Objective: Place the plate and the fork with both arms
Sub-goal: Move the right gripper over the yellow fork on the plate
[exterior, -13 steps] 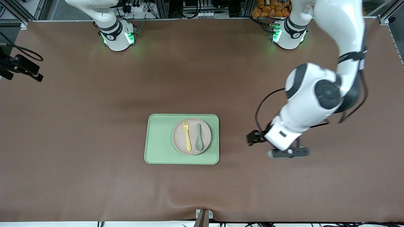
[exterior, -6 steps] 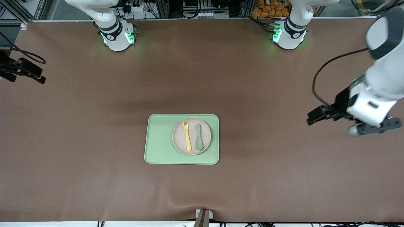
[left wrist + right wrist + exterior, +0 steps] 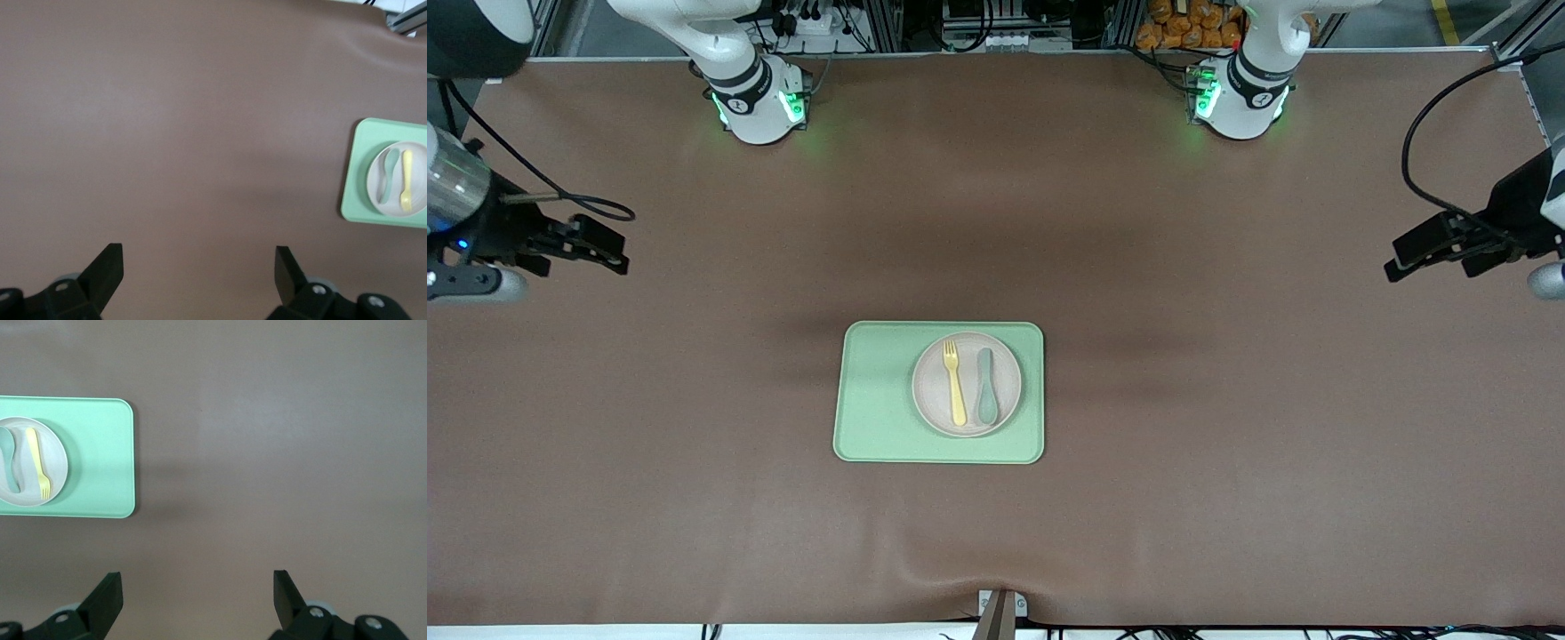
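Pale beige and round, the plate [image 3: 967,384] sits on the green tray [image 3: 880,418] in the middle of the brown tabletop [image 3: 996,222], with the yellow fork [image 3: 955,382] lying on it beside the grey-green spoon [image 3: 986,386]. You can judge the placing as done.

Your left claw [image 3: 1440,250] hangs over the left arm's end of the tabletop, and its wrist view shows the fingers [image 3: 107,270] spread wide with nothing between them. Your right claw [image 3: 580,246] hangs over the right arm's end, fingers [image 3: 105,599] likewise spread and empty. Both are well apart from the tray.

Little can go wrong from here, though a loose black cable [image 3: 1432,133] loops beside the left claw and could snag if you swing that arm sharply. Any return toward the tray risks nudging the fork off the plate.

Compared with a second ago, the left claw has pulled away from just beside the tray to the table's end, and the right claw has come farther into view. Plate, fork and spoon have not shifted.
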Available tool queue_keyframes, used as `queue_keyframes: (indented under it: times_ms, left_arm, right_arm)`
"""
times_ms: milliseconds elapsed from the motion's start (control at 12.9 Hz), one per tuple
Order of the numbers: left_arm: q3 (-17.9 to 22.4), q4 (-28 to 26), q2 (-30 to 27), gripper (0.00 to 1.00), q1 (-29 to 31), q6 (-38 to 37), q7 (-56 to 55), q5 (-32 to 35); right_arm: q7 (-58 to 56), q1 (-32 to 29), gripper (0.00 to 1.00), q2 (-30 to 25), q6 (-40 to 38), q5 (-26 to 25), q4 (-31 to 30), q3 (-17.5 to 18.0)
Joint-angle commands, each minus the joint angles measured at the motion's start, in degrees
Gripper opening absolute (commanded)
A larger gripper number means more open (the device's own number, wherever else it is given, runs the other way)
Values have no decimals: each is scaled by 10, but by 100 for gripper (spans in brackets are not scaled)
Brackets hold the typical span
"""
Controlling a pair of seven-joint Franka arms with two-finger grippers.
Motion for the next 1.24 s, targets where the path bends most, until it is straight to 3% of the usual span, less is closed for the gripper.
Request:
queue_keyframes:
  times_ms: [0, 463, 850, 1159]
  left_arm:
    - [-16, -101, -80, 100, 14, 18, 18, 27]
    - [-18, -108, -100, 100, 7, 1, 19, 50]
    - [-19, -103, -93, 100, 8, -4, 20, 51]
    - [-20, -99, -89, 100, 7, -3, 13, 52]
  right_arm:
    - [4, 34, 100, 45, 17, 4, 8, -3]
    - [1, 70, 100, 140, 93, 8, 8, -2]
    - [5, 89, 100, 195, 150, 67, 8, -3]
    - [43, 146, 100, 241, 241, 63, 9, -3]
